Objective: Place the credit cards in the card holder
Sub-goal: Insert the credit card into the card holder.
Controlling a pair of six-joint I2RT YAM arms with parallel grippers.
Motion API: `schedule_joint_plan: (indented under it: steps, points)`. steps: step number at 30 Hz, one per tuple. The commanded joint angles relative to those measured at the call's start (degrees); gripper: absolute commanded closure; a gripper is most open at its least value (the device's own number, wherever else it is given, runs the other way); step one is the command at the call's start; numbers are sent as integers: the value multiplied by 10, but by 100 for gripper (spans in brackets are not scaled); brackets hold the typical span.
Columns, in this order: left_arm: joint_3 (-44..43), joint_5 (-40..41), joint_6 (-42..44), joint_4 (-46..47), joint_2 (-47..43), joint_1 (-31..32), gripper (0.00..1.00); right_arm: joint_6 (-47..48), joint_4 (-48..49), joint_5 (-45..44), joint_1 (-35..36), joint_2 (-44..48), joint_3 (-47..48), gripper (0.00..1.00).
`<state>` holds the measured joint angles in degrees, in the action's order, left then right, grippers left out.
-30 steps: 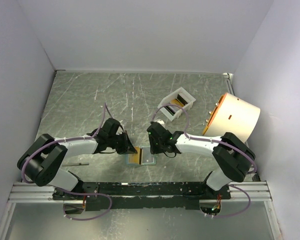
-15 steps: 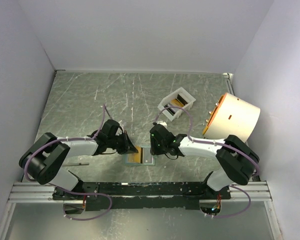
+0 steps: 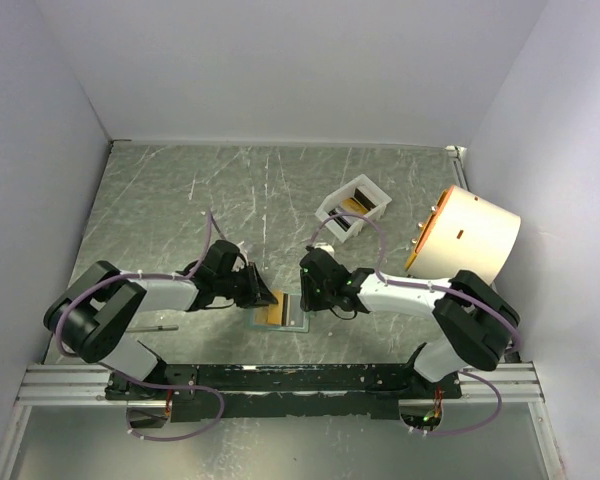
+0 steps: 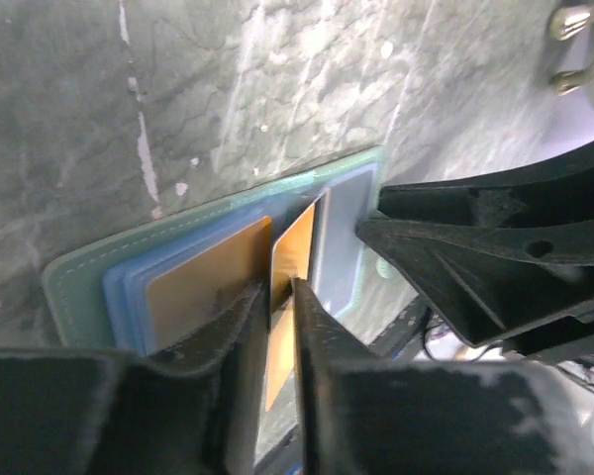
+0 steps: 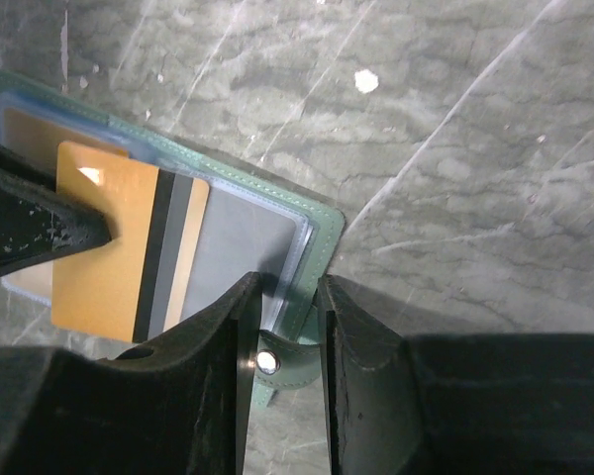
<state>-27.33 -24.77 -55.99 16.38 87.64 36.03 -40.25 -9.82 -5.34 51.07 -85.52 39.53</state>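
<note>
The card holder [image 3: 283, 314] lies open near the table's front edge, sage green [image 4: 79, 289] with clear blue-grey pockets [image 5: 317, 226]. A gold credit card [image 4: 295, 245] with a dark stripe [image 5: 104, 259] stands on edge over its middle, partly in a pocket. My left gripper [image 3: 264, 297] is opening around that card [image 4: 280, 289]. A second gold card [image 4: 203, 284] sits in the left pocket. My right gripper [image 3: 306, 299] is partly open at the holder's right edge, its fingers astride the snap tab [image 5: 267, 363] [image 5: 289, 289].
A white tray [image 3: 326, 212] with more cards stands behind the right arm. A large cream cylinder [image 3: 470, 236] lies at the right wall. A thin grey stick [image 3: 160, 327] rests by the left arm. A black rail [image 3: 280, 380] runs along the near edge.
The left arm has drawn slightly in toward the holder with the card. The right gripper has stayed on the holder's edge.
</note>
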Motion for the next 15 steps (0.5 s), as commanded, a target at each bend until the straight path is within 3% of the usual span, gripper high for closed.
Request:
schedule_joint_plan:
  steps: [1, 7, 15]
  points:
    - [-25, 27, 30, -66, -23, -2, 65, -6, -44, 13, 3, 12, 6, 70]
    - [-58, 55, 52, -147, -58, -2, 45, -11, -46, 27, 4, 35, 7, 70]
    - [-50, 70, 51, -158, -81, -1, 40, -13, -50, 26, 4, 45, 6, 70]
